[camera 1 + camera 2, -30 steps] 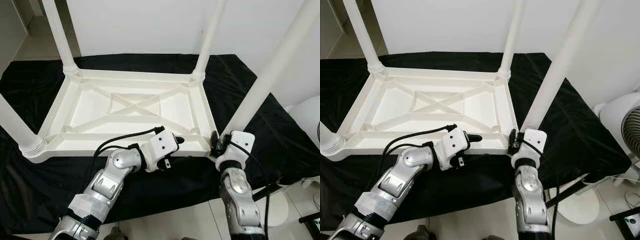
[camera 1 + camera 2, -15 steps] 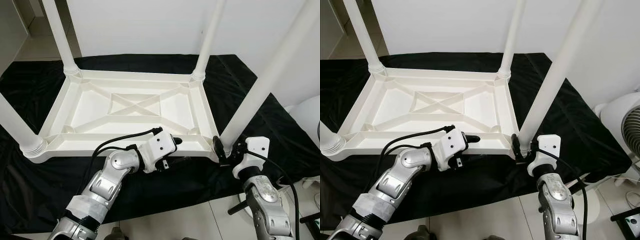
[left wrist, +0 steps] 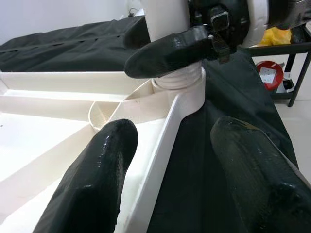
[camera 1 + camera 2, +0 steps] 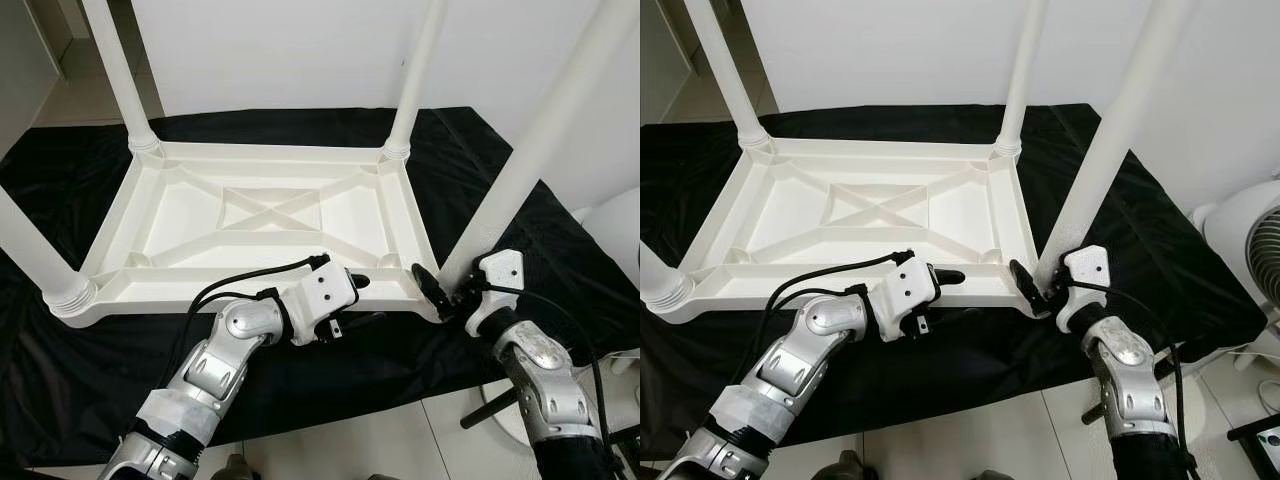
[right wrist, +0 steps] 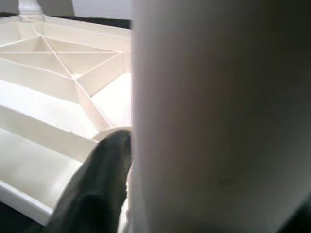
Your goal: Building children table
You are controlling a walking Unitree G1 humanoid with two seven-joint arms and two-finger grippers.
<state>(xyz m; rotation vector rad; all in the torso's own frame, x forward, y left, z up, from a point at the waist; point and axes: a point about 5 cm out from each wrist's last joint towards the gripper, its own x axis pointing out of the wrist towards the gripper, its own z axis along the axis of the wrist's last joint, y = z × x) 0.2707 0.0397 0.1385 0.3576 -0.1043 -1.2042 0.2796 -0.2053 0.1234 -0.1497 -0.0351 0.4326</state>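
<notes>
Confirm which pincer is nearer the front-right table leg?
Right. The right pincer is open around the front-right leg at its base; the left pincer straddles the tabletop's front rim beside it.

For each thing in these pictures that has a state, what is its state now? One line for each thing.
Tabletop: upside down on the black cloth.
Near right leg: standing in its corner socket, right claw around its base.
Other three legs: standing in their sockets.
Left claw: open, straddling the tabletop's near rim.
Right claw: open around the near right leg.
Fan: standing on the floor at the right.
</notes>
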